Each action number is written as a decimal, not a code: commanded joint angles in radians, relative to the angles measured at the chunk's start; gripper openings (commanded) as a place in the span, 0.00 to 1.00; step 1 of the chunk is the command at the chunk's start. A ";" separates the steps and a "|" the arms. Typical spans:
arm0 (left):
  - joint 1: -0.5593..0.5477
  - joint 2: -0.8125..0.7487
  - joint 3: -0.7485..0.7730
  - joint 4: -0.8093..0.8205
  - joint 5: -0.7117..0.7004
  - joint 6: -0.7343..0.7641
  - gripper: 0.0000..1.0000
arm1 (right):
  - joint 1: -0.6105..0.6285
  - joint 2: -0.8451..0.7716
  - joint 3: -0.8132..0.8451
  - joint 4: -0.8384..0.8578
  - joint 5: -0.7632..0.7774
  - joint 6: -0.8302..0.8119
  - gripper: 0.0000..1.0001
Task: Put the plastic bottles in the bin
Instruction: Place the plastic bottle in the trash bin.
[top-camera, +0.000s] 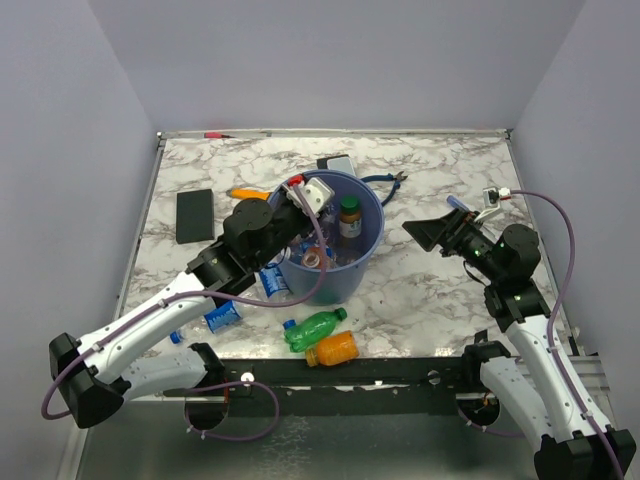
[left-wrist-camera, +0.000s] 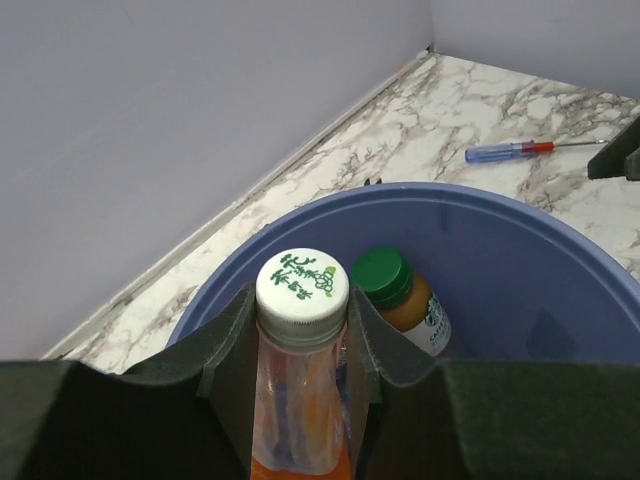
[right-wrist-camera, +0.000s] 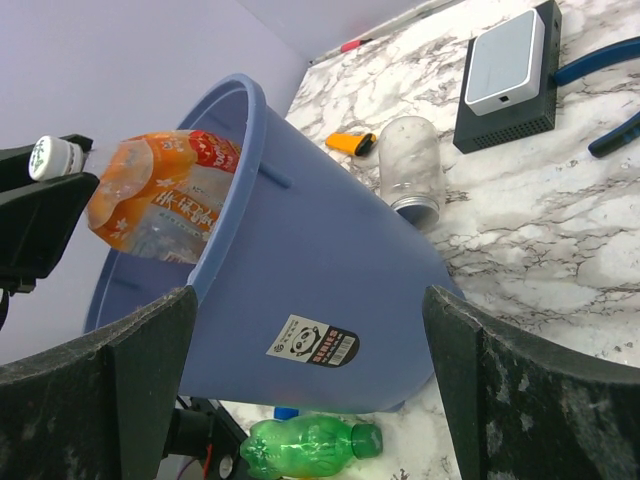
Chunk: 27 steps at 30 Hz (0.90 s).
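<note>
My left gripper (left-wrist-camera: 302, 305) (top-camera: 296, 228) is shut on the neck of a clear bottle with an orange label and white cap (left-wrist-camera: 300, 400) (right-wrist-camera: 165, 205), holding it over the rim inside the blue bin (top-camera: 372, 250) (left-wrist-camera: 520, 225) (right-wrist-camera: 330, 250). A brown bottle with a green cap (top-camera: 349, 216) (left-wrist-camera: 402, 296) stands in the bin. A green bottle (top-camera: 315, 328) (right-wrist-camera: 310, 446) and an orange bottle (top-camera: 333, 349) lie in front of the bin. Two clear blue-labelled bottles (top-camera: 272, 281) (top-camera: 222, 316) lie at its left. My right gripper (top-camera: 432, 233) (right-wrist-camera: 310, 305) is open and empty, right of the bin.
A flat black rectangle (top-camera: 195, 215) lies at the left. Behind the bin lie an orange marker (top-camera: 245, 193) (right-wrist-camera: 352, 142), a clear jar (right-wrist-camera: 412, 170), a white-topped box (right-wrist-camera: 505, 75) and blue pliers (top-camera: 385, 180). A screwdriver (left-wrist-camera: 510, 151) lies right of the bin.
</note>
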 joint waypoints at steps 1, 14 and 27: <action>0.001 0.054 -0.038 -0.092 0.157 -0.153 0.14 | 0.002 -0.009 -0.014 0.019 -0.015 -0.006 0.98; -0.001 -0.070 0.072 -0.075 0.180 -0.217 0.99 | 0.001 -0.028 0.015 -0.029 0.008 -0.033 0.98; 0.005 -0.191 0.000 -0.239 -0.576 -0.594 0.99 | 0.001 -0.019 0.005 -0.098 -0.007 -0.037 0.98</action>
